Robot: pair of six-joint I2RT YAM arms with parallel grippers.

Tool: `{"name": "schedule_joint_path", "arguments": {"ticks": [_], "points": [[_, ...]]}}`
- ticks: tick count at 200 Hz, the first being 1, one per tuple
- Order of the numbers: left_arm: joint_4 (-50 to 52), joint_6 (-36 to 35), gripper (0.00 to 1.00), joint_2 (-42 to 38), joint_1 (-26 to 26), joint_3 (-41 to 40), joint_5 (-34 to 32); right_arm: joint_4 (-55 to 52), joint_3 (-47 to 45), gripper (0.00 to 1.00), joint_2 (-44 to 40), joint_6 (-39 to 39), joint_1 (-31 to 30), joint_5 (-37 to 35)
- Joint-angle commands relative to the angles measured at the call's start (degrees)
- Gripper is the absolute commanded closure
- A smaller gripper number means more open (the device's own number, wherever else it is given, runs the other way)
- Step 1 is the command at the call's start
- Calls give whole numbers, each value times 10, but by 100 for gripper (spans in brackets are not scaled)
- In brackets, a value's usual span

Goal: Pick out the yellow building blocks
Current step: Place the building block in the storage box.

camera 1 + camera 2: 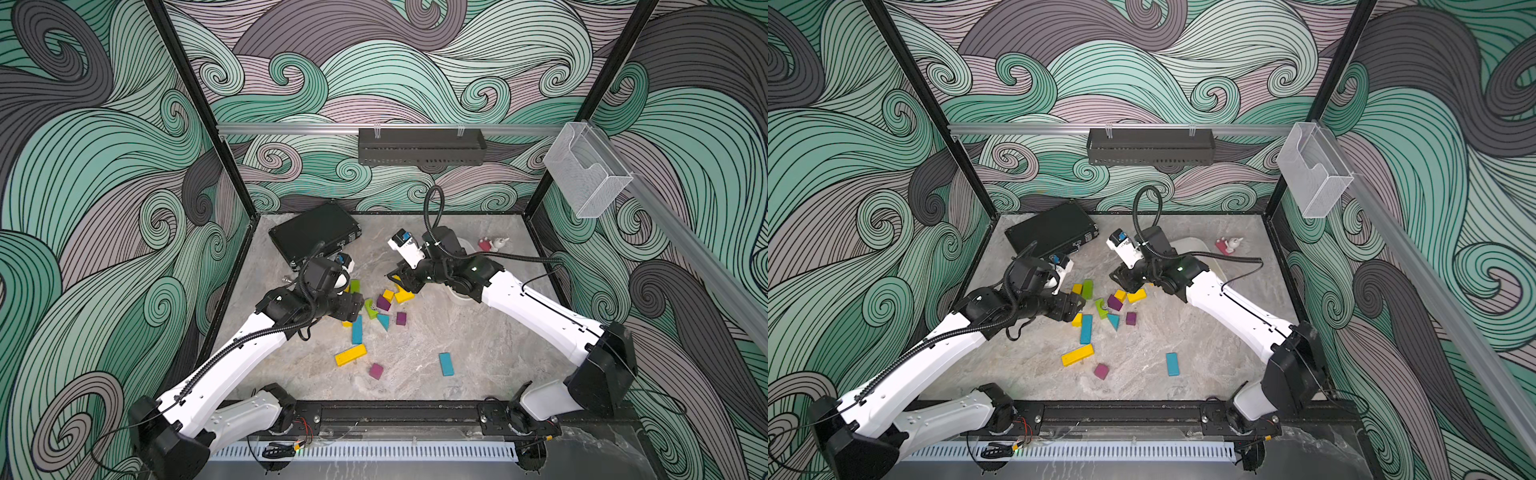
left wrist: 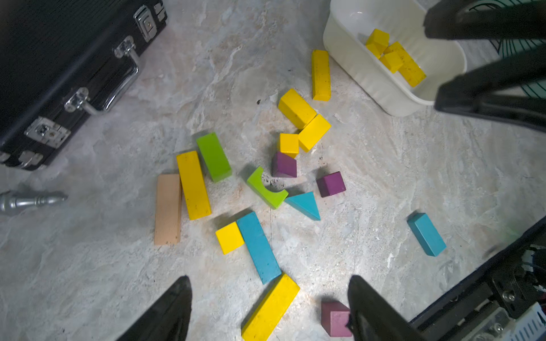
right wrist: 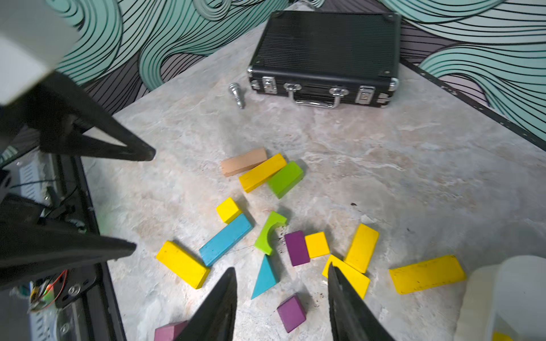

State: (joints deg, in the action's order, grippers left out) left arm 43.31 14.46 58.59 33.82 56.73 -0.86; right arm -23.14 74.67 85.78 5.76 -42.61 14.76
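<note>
Yellow wood everywhere, mixed in with purple, teal and lime pieces, so that's the main risk.

In both top views the yellow building blocks sit mid-frame on the marble tabletop, with the left gripper and right gripper well above the cluster. From up here I can't tell how wide either stands, and the arms hide several blocks.

Left wrist view: jaws apart with nothing between them, above a long yellow bar touching a teal bar. This view shows inside the white bin at upper right, with a few yellow pieces already in it. A tan bar lies against another yellow one and could easily get grabbed by mistake.

Right wrist view: jaws apart and empty, one finger overlapping a flat yellow piece at lower centre. Closing there might nudge the purple block or knock its neighbours. The black case shows best here.
</note>
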Motion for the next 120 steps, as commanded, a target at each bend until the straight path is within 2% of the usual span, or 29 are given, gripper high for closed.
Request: {"name": "schedule_joint_path", "arguments": {"ticks": [1,14,32,84,120], "points": [[25,59,18,-37,-4,-12,-9,-18,-6,48,-13,46,-24,11],[23,81,18,-52,-4,-24,13,-27,-4,43,-10,54,-32,19],[30,109,18,-71,-4,-38,17,-41,0,43,2,62,-43,28],[96,190,18,-128,-4,-55,-43,-32,-11,44,19,79,-79,41],[100,224,18,-176,-4,-84,-51,-4,-33,46,33,92,-98,32]]}}
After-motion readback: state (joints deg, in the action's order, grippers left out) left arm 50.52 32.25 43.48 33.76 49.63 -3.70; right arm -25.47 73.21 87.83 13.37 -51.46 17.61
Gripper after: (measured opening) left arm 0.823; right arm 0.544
